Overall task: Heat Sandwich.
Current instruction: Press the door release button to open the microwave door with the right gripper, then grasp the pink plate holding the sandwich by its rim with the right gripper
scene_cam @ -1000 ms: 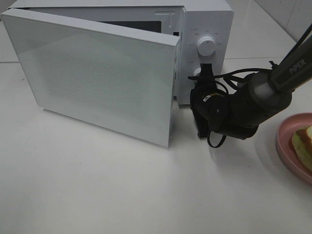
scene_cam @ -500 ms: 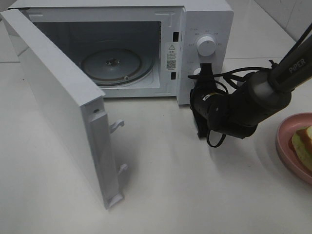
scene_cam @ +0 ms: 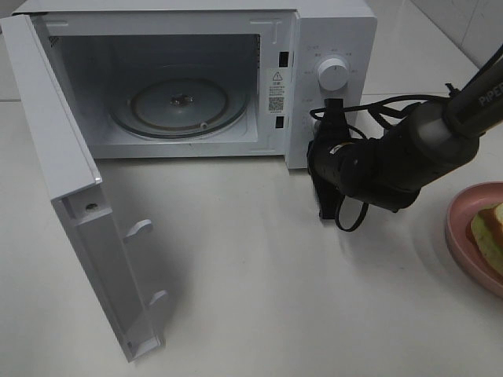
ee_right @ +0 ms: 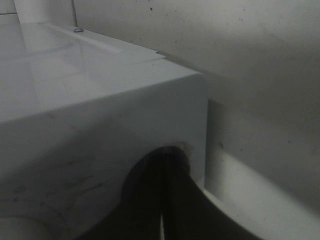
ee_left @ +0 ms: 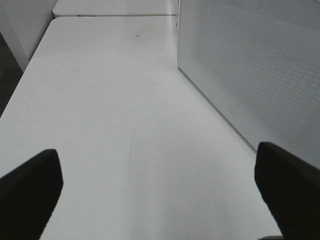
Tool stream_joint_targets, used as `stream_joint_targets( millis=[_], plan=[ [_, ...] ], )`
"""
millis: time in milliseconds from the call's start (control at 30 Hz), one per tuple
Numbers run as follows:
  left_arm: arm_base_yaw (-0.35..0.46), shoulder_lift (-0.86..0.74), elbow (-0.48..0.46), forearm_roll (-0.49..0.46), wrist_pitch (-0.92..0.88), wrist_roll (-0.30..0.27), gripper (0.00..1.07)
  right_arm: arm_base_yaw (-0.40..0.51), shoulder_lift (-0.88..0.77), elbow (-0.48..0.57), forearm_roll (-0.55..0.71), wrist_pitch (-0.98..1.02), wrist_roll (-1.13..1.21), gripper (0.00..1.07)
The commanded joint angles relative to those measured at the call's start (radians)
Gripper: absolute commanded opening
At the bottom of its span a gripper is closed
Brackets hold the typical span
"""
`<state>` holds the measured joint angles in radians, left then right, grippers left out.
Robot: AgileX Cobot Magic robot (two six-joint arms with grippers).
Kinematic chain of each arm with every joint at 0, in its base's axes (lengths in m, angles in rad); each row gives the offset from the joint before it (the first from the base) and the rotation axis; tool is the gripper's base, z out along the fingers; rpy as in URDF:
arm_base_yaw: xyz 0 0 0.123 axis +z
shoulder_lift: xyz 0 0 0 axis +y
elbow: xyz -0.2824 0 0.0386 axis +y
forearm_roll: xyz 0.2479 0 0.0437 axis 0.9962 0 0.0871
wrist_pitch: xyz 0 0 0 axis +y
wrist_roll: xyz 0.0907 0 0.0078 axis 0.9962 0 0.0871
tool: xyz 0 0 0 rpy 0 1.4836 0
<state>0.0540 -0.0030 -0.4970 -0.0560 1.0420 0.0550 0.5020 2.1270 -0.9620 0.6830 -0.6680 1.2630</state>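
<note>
- Sandwich (scene_cam: 491, 234) is seen on a pink plate (scene_cam: 458, 229) at the right edge of the desk (scene_cam: 275, 314). It is partly cut off by the frame and lies well apart from the microwave (scene_cam: 338, 23).
- The microwave door (scene_cam: 82, 236) is swung wide open toward the front left, and its inner face with two latch hooks is shown.
- The left end effector (ee_left: 157, 167) is spread wide above bare desk beside the door's perforated outer face, and nothing is grasped.
- The right end effector (scene_cam: 331, 110) is clenched shut on nothing, its tip placed close at the control panel below the knob (scene_cam: 332, 74).
- A glass turntable (scene_cam: 179, 107) is seen inside the microwave cavity.
</note>
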Motion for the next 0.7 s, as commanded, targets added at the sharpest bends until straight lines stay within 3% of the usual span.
stream_joint_targets(
  millis=[33,700],
  plan=[
    [0.001,-0.026,0.003,-0.001,-0.006,0.003,0.99,-0.012,-0.028,-0.023,-0.096,-0.09,-0.012,0.0],
    [0.001,-0.027,0.003,0.0,-0.006,0.003,0.99,0.045,-0.158,0.234,-0.168,-0.1,0.066,0.0]
  ],
)
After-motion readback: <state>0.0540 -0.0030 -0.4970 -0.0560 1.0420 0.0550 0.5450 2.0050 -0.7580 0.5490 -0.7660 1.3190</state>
